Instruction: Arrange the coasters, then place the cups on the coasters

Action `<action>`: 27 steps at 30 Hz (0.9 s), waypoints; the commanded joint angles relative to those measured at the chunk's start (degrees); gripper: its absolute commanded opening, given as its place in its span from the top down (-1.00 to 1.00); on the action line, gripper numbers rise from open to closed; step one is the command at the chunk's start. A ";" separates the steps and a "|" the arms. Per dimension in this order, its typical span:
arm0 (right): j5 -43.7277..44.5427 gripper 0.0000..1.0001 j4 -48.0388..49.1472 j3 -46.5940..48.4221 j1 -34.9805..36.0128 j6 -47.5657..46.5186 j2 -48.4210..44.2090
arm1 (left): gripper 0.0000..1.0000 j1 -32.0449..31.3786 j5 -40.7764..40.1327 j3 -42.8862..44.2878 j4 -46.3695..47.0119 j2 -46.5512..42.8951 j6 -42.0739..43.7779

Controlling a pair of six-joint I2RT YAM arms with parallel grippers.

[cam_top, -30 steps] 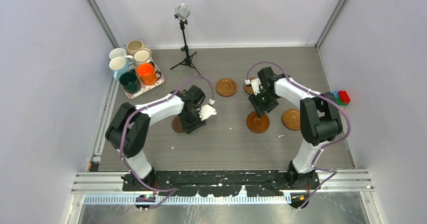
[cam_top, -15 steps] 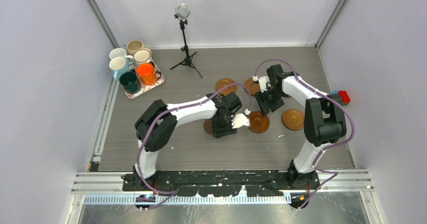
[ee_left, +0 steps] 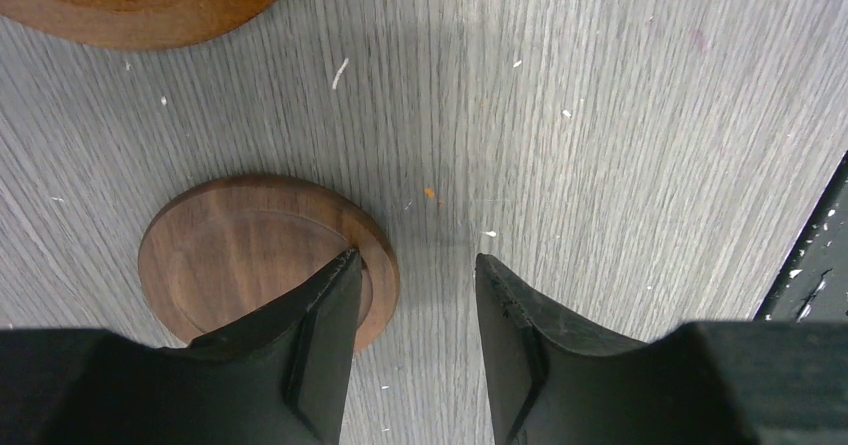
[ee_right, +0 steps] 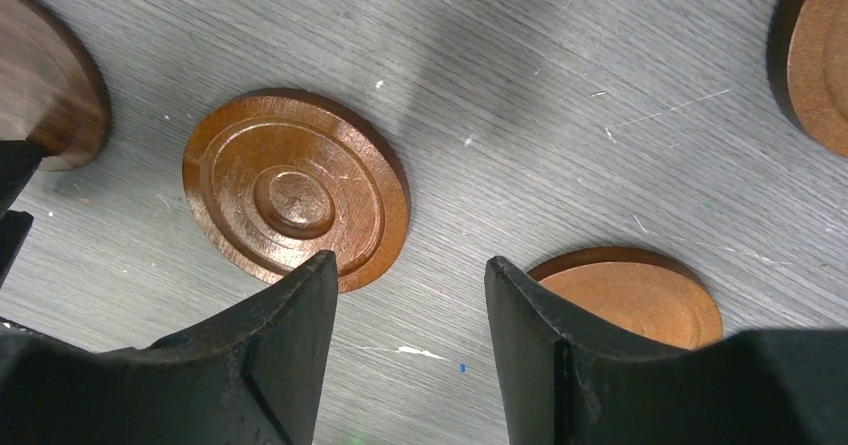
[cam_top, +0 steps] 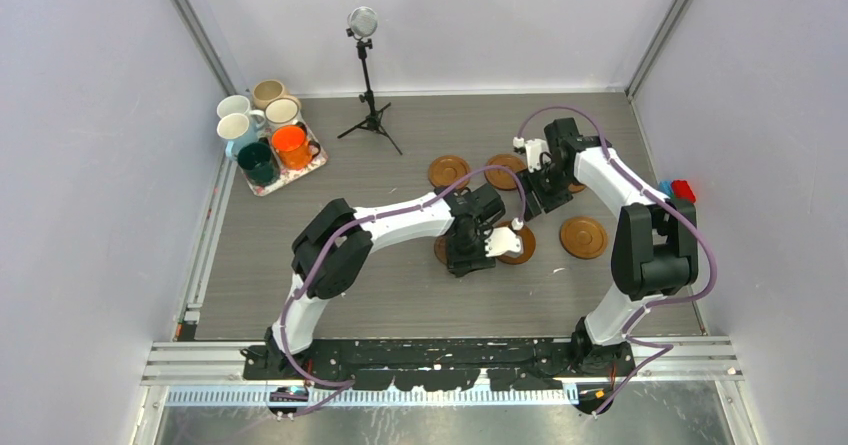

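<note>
Flat brown coasters (cam_top: 583,236); clustered mugs (cam_top: 292,145) far-left

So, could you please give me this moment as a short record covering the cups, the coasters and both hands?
cups: grouped on the floral tray, far left corner
coasters: loose on the table, right of centre; none bears a cup
left hand: open; one fingertip over the rim of the small dark coaster, bare table between the fingers
right hand: open, empty, above the table beside a ringed coaster
stage: no cup on a coaster yet
</note>
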 commanded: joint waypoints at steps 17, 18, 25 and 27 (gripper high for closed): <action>-1.96 -0.22 -1.35 1.89 -0.19 1.18 -2.59 | -0.01 4.13 -0.57 -5.05 -1.53 -3.65 0.16; -1.98 -0.22 -1.43 2.00 -0.13 1.18 -2.51 | -0.01 4.36 -0.91 -5.47 -1.23 -3.71 0.12; -1.88 -0.22 -1.55 1.80 -0.15 1.08 -2.53 | 0.04 6.21 -2.18 -6.10 -0.63 -3.54 0.15; -1.79 -0.22 -1.54 1.77 -0.17 0.99 -2.50 | 0.04 6.51 -2.31 -6.26 -0.63 -3.72 0.18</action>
